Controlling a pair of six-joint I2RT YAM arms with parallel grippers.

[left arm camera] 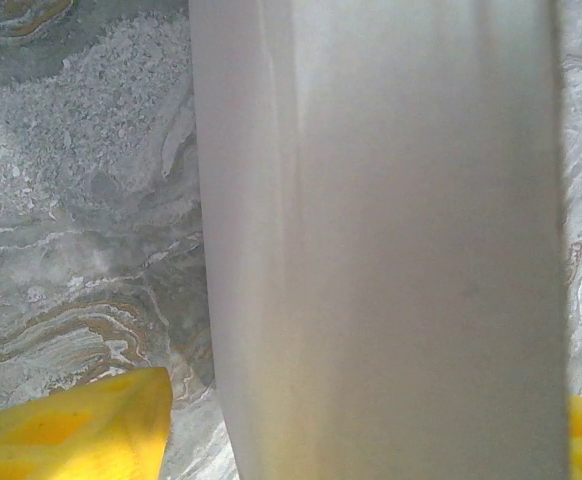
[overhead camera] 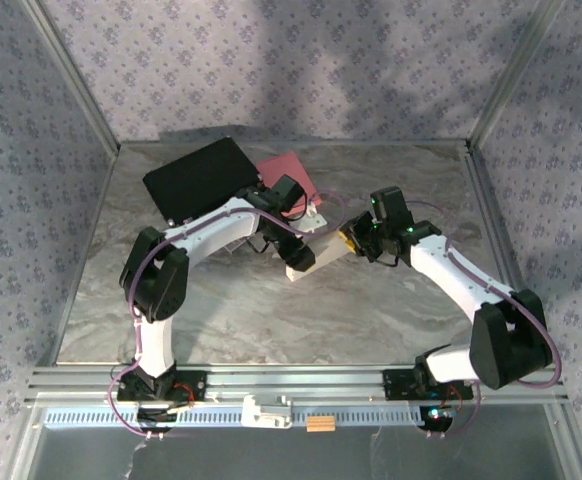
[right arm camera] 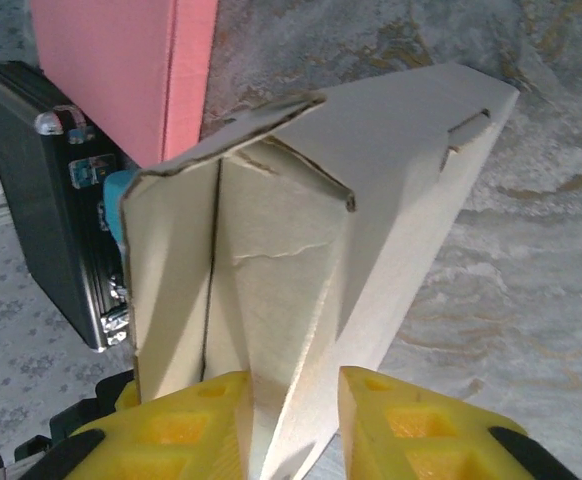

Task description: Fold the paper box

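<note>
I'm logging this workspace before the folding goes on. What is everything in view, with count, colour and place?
paper box: one, cream-white, table centre, between the two grippers
card: one, pink, behind the box
case: one, black, far left of the table
table: one, grey marble, under everything
left gripper: one, yellow fingertips, open, straddling the box
right gripper: one, yellow fingertips, part open, at the box's open end
</note>
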